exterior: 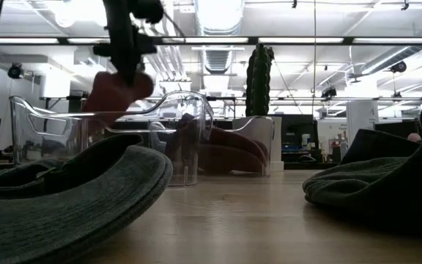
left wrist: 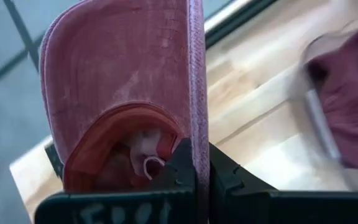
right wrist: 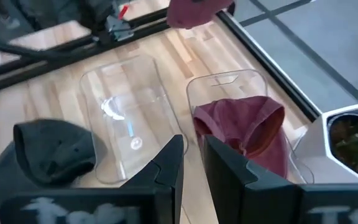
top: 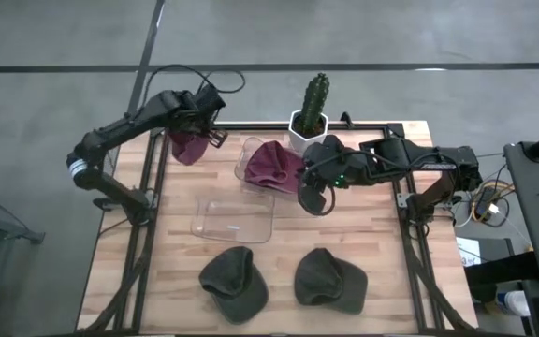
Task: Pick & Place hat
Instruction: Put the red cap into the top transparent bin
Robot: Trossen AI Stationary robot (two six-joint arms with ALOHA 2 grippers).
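Low view: two dark green hats are seen nearest, one at the near left (exterior: 72, 198) and one at the near right (exterior: 387, 183), both flat on the wooden table (exterior: 255, 220). Behind them stand two clear bins; the farther bin (top: 255, 168) already contains a maroon hat (top: 274, 164), while the nearer bin (top: 235, 217) holds nothing. A potted cactus (top: 313, 105) is placed at the far edge.

A second maroon hat (top: 188, 145) is held aloft over the far-left corner of the table by the left gripper (top: 206, 126), whose jaws are clamped tight on the fabric, as the left wrist view confirms. The right gripper (top: 309, 198) is moving high above the table near the filled bin, its jaws set narrow with nothing between them.

For the step in hand, judged to be carriage toward a bin, the hat should be kept high enough to clear the bin wall, centred over the opening before it is lowered, and released only once the fabric is inside the rim. The grip should not be loosened in transit, since the cloth hangs freely.

White lettering is visible on both gripper bodies in the wrist views, but it cannot be read.
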